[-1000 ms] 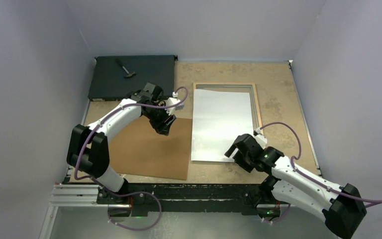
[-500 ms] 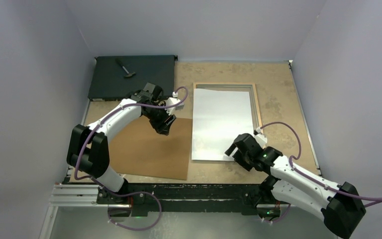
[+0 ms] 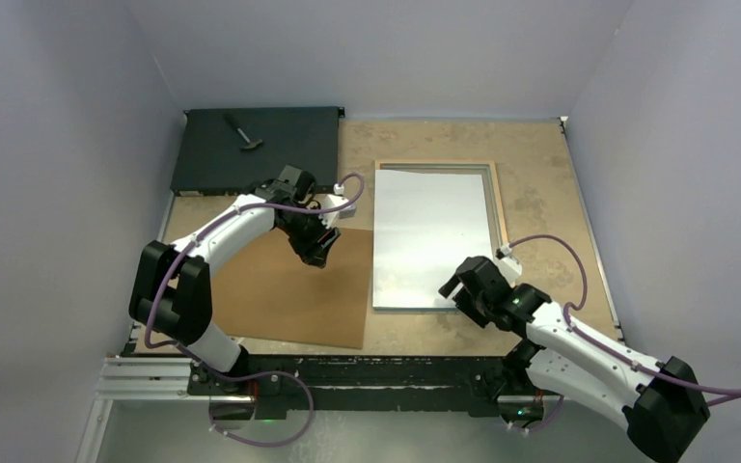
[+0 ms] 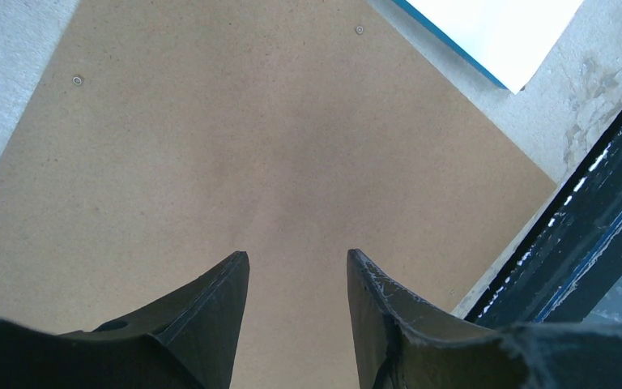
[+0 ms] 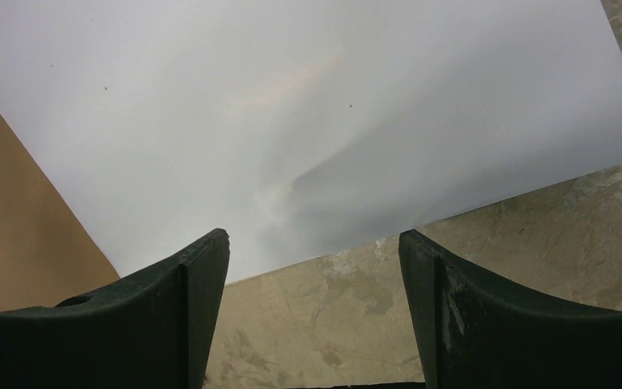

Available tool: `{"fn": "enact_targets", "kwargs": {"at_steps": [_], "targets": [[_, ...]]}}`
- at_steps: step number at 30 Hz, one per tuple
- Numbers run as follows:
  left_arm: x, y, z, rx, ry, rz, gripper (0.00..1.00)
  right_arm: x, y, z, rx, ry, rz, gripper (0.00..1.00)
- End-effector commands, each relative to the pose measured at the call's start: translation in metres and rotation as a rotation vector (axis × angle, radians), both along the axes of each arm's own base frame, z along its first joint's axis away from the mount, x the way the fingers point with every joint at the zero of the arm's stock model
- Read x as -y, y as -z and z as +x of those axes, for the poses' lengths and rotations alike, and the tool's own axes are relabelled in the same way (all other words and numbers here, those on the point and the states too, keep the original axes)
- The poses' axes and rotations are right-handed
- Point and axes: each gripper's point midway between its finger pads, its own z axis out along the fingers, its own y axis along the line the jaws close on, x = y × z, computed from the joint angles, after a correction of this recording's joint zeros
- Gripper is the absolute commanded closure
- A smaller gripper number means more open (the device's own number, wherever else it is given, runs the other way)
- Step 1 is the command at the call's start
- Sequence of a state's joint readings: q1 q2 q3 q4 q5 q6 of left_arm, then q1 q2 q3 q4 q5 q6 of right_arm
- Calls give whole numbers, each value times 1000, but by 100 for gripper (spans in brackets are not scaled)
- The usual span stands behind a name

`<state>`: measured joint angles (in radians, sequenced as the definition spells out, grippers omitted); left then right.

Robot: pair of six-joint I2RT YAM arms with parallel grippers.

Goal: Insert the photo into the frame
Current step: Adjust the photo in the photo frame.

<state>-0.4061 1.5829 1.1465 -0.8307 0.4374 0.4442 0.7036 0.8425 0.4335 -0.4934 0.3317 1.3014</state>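
The photo (image 3: 431, 236) lies white back up over the frame (image 3: 495, 193), whose bare wood back shows only along the far and right sides. My right gripper (image 3: 455, 289) is low at the photo's near right corner. In the right wrist view its fingers stand wide apart, so the right gripper (image 5: 316, 237) is open and holds nothing; the photo (image 5: 308, 105) ends just past the fingertips. My left gripper (image 3: 316, 253) hovers over the brown backing panel (image 3: 289, 289). The left gripper (image 4: 298, 258) is open and empty, with the photo's corner (image 4: 502, 32) far ahead.
A flat black box (image 3: 280, 159) with a small tool (image 3: 243, 133) on it sits at the back left. The brown panel (image 4: 251, 162) reaches nearly to the black rail (image 4: 583, 211) at the near table edge. Grey walls close in three sides.
My right gripper has edged a little forward toward the photo's near edge, its jaws slightly narrower. The left arm has barely shifted.
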Motion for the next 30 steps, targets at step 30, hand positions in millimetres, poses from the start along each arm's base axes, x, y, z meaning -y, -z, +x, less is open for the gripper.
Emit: {"fn": "enact_targets", "kwargs": {"at_steps": [30], "targets": [[20,16,59,66,-152,-35,56,13,-8,20,44,53,6,31]]}}
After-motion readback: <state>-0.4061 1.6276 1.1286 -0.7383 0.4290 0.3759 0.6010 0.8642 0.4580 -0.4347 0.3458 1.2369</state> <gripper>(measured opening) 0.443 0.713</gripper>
